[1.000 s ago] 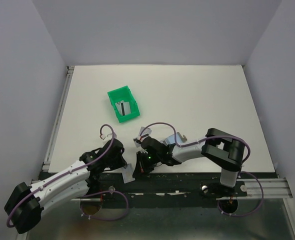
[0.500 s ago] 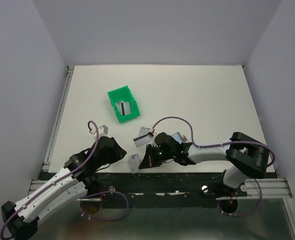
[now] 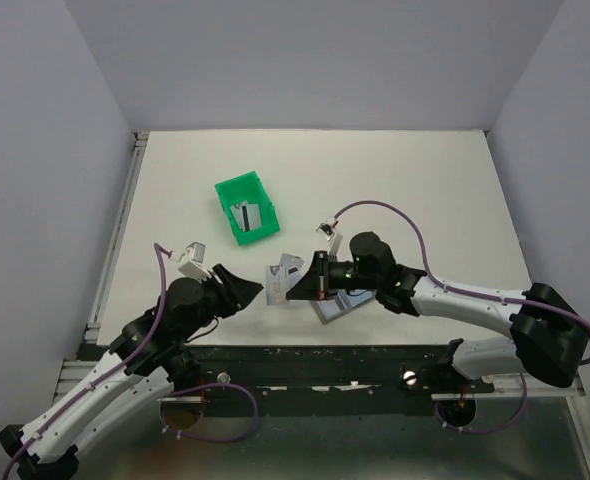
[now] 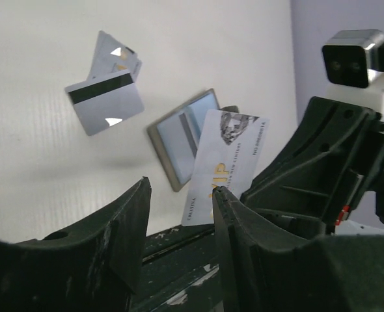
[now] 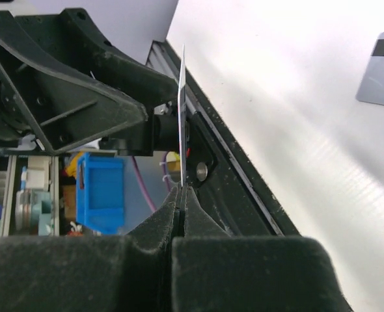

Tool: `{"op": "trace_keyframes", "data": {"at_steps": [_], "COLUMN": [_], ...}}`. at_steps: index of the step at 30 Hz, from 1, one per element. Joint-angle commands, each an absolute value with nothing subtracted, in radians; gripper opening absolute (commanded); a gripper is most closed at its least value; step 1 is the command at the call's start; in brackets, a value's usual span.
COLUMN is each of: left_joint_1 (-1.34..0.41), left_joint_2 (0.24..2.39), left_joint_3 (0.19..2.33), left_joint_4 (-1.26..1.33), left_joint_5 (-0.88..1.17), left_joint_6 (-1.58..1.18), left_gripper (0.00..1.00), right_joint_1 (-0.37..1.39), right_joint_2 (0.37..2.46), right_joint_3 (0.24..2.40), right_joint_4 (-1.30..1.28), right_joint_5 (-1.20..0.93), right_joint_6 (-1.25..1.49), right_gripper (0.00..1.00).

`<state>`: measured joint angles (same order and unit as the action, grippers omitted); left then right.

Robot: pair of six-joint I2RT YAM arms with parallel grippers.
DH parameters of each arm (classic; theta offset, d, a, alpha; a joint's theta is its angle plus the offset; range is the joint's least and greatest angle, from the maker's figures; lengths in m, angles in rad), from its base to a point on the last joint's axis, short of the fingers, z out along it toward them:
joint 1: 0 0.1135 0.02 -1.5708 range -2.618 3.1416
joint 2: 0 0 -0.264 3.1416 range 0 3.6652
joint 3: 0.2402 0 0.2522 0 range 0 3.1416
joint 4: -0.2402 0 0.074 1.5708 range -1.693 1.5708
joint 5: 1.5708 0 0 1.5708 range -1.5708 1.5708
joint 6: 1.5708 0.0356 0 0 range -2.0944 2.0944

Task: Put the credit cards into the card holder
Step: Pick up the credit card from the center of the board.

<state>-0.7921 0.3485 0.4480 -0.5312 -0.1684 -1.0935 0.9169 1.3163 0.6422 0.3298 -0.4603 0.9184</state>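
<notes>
Above table [image 3: 405, 190], left end effector [image 3: 249, 291] opened.

White table [image 3: 395, 190]: green bin [image 3: 246, 210], card holder [image 4: 179, 140], perhaps two cards [image 4: 105, 101]

Top view: grey-brown folding card holder [image 3: 337, 306] partly hidden under right pincer [image 3: 300, 285]. Contents of green plastic bin [image 3: 237, 192] too small to tell.
Left wrist view: white printed card [image 4: 228, 162] covers part of holder.
Right wrist view: silver-grey striped card [image 5: 382, 71] cut off at picture's right edge.
</notes>
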Motion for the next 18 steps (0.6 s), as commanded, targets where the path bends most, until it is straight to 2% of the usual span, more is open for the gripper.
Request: {"op": "trace_keyframes", "data": {"at_steps": [1,15,17,18], "left_joint_1": [-0.792,-0.793,-0.793,-0.792], "left_joint_2": [0.279,0.284,0.279,0.279], "left_joint_3": [0.453,0.413,0.417,0.417], "left_joint_4": [-0.396,-0.279,-0.279,-0.273], "left_joint_5": [-0.097,-0.012,-0.015,-0.011], "left_joint_6": [-1.074,-1.066,-1.062,-1.06], "left_gripper": [0.54,0.56,0.49,0.39], "right_joint_1": [0.902,0.896,0.896,0.894], "right_joint_2": [1.296,1.308,1.321,1.327], "right_joint_3": [0.676,0.632,0.635,0.637], "right_joint_4": [0.36,0.624,0.633,0.638], "right_joint_5": [-0.584,-0.733,-0.741,-0.744], "right_joint_6": [0.89,1.005,1.011,1.015], "right_gripper": [0.0,0.0,0.0,0.0]}}
